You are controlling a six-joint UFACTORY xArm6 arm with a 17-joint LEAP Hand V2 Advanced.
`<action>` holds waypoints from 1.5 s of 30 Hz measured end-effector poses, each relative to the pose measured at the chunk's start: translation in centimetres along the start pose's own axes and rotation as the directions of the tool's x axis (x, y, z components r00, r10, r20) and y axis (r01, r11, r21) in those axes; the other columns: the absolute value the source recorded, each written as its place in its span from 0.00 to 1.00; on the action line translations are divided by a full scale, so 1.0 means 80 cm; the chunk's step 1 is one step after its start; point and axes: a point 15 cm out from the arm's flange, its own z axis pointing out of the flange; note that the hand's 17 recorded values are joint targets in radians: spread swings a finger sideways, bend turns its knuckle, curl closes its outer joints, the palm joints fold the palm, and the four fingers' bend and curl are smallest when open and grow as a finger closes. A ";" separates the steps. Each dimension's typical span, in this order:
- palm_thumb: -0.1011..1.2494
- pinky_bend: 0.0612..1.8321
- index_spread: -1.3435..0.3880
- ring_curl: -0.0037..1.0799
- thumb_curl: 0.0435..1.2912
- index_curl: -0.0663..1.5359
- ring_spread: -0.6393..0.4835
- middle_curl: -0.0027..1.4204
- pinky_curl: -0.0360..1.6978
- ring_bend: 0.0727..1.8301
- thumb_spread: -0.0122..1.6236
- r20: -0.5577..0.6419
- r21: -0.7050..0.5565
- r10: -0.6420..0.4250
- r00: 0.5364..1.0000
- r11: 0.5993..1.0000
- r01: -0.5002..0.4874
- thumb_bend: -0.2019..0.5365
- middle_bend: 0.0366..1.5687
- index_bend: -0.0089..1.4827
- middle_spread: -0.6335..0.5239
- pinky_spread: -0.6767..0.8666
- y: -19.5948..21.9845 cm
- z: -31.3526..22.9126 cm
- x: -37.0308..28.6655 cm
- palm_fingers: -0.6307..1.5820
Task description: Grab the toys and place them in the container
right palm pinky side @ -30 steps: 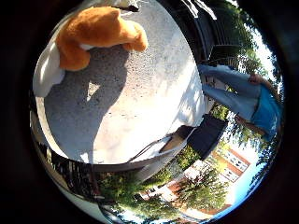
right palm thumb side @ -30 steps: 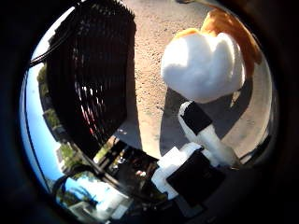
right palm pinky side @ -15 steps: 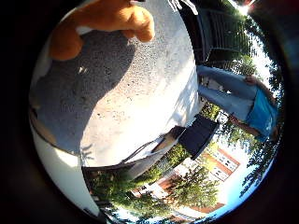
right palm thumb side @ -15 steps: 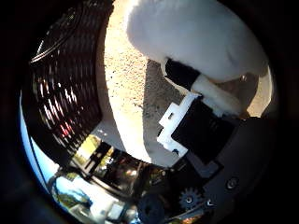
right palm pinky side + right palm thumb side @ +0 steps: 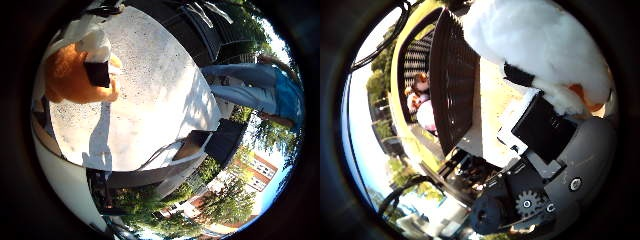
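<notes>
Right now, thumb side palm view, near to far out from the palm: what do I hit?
hand → plush toy, white fur in its fingers → black mesh container → small toys past that mesh wall → trees

In the little finger side view a grey stone table (image 5: 165, 100) fills the middle, trees (image 5: 235, 195) and a brick house (image 5: 260, 167) sit at five o'clock, and blue sky (image 5: 357, 130) shows at nine o'clock in the thumb side view.
</notes>
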 end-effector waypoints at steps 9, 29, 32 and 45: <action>0.83 0.77 0.17 0.79 0.51 0.35 0.46 0.73 0.51 0.77 0.69 0.155 0.137 -0.107 0.982 0.987 0.086 0.26 0.76 0.38 0.33 0.58 0.116 -0.202 -0.094 0.65; 0.76 0.81 0.06 0.82 0.57 0.68 0.45 0.79 0.62 0.87 0.71 0.190 0.236 -0.320 0.928 0.932 0.273 0.24 0.87 0.41 0.34 0.53 0.023 -0.201 -0.394 0.55; 0.74 0.80 0.06 0.81 0.56 0.71 0.47 0.78 0.62 0.88 0.73 0.210 0.213 -0.281 0.936 0.948 0.237 0.25 0.86 0.37 0.35 0.54 -0.022 -0.148 -0.402 0.52; 0.71 0.41 0.35 0.42 0.45 0.67 0.75 0.42 0.44 0.39 0.75 0.235 0.104 -0.221 0.946 0.974 0.202 0.25 0.27 0.29 0.55 0.68 -0.076 -0.042 -0.399 0.24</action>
